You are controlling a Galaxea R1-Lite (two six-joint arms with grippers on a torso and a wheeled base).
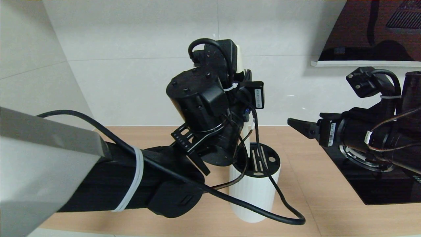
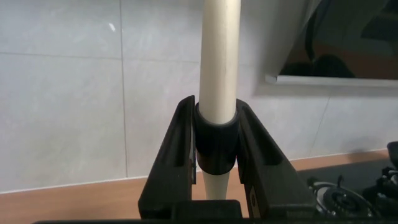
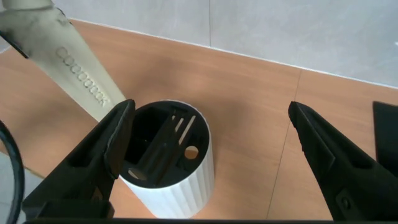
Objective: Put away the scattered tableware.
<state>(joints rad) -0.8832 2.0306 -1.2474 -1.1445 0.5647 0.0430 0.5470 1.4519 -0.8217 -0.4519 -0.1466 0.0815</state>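
While my left gripper (image 2: 217, 111) clamps the cream round-handled utensil (image 2: 219, 56) at its black collar (image 2: 216, 142), its long axis points down at the white ribbed holder (image 1: 255, 192); right gripper (image 3: 210, 111) gapes empty alongside.

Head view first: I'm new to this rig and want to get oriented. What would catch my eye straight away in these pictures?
The left gripper stands out first, clamped on a cream-handled utensil held over the white utensil holder on the wooden counter. Next comes the right gripper, open, off to the holder's right at the edge of the black cooktop.
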